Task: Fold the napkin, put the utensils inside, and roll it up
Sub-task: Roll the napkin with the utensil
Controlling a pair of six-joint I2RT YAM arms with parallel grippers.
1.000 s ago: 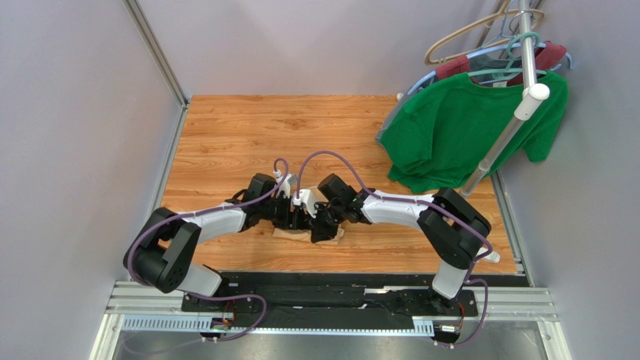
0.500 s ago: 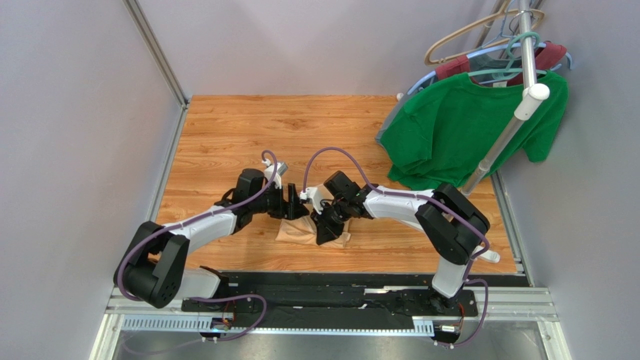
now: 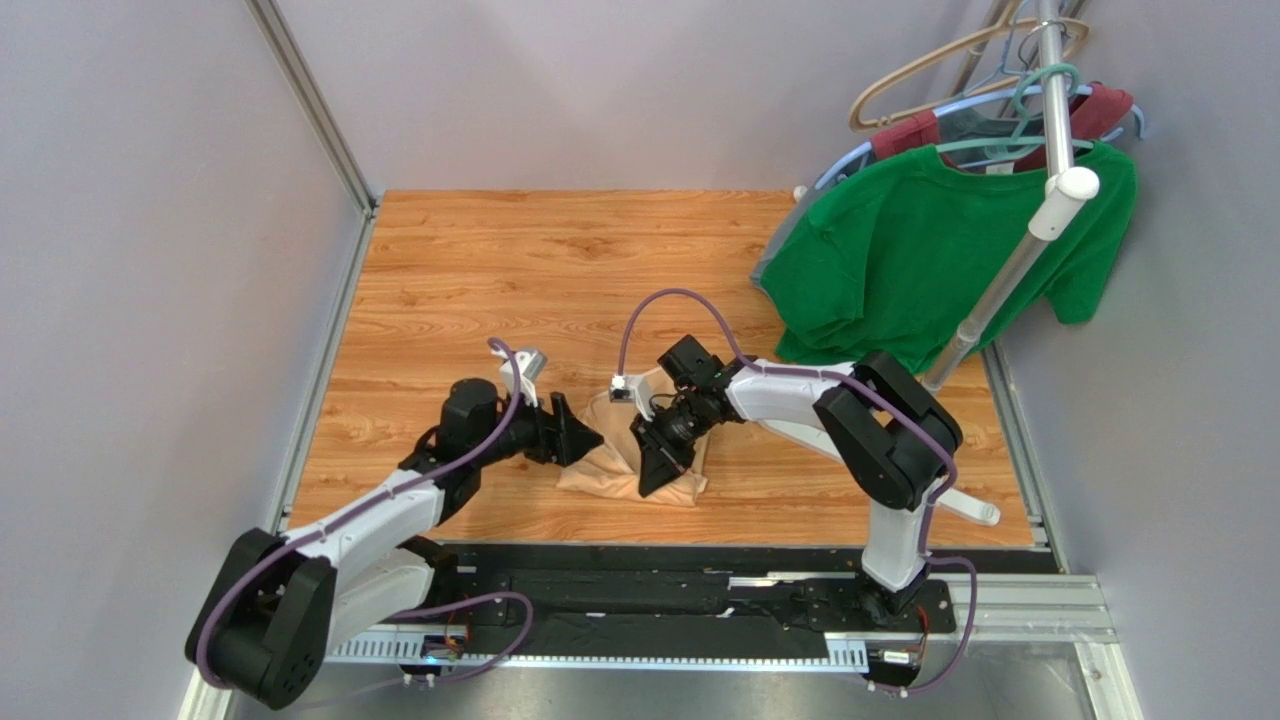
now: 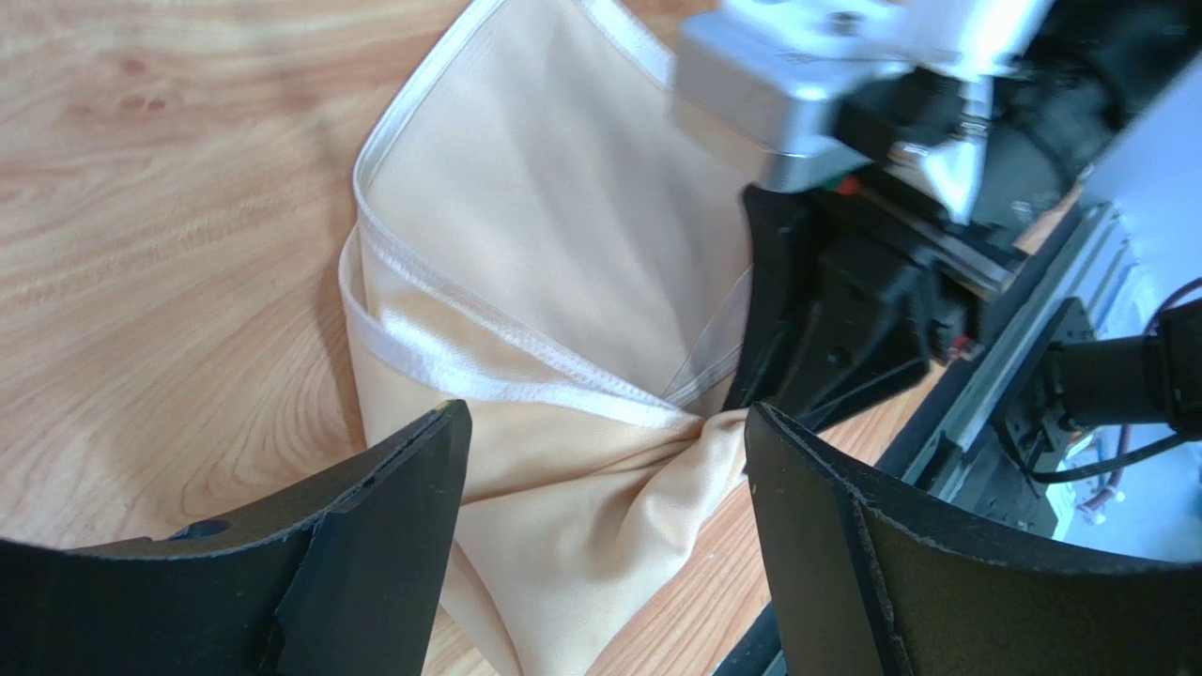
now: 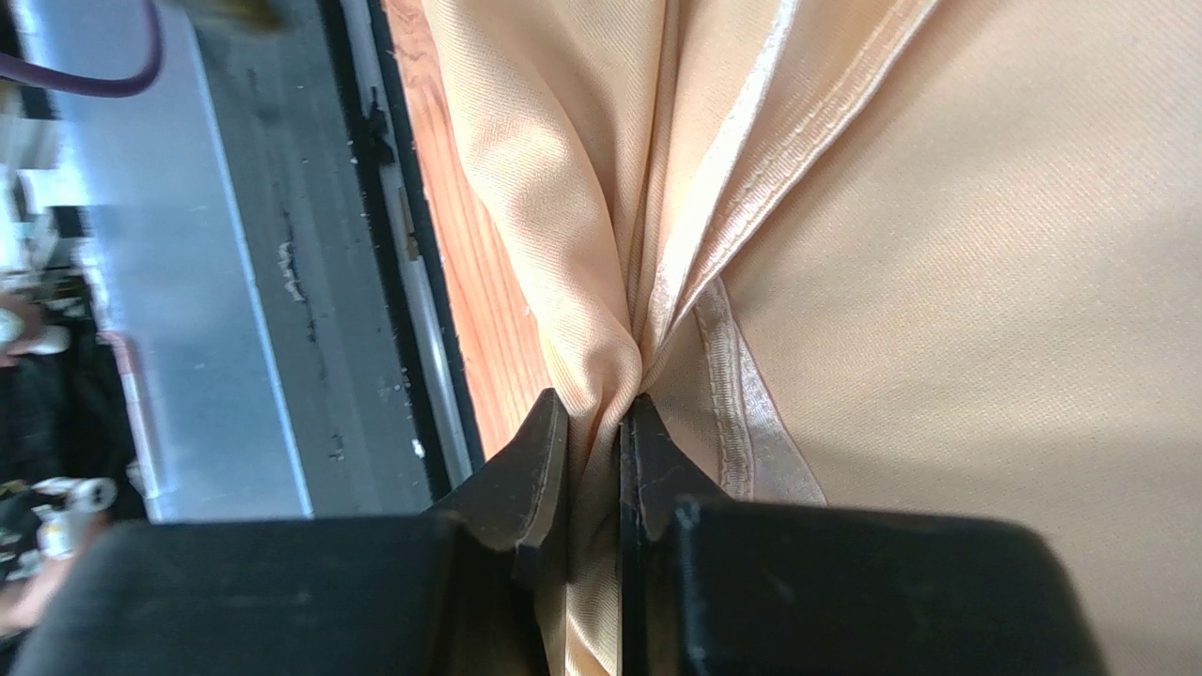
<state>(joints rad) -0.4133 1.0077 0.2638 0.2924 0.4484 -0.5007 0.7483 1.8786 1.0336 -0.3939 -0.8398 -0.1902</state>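
The right gripper (image 5: pixel 594 423) pinches a bunched fold of the napkin (image 4: pixel 565 268). The left gripper (image 4: pixel 604 430) is wide open, holding nothing.

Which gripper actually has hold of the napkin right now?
The right gripper: its jaws are shut on a bunched fold of the napkin. The left gripper stands open, jaws wide apart, gripping nothing.

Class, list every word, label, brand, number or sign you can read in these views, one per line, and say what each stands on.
No readable text in any view.
The napkin, green T-shirt and wooden tabletop: plain, no print.
A small white patch at the near right edge: too small to tell whether it is a label.
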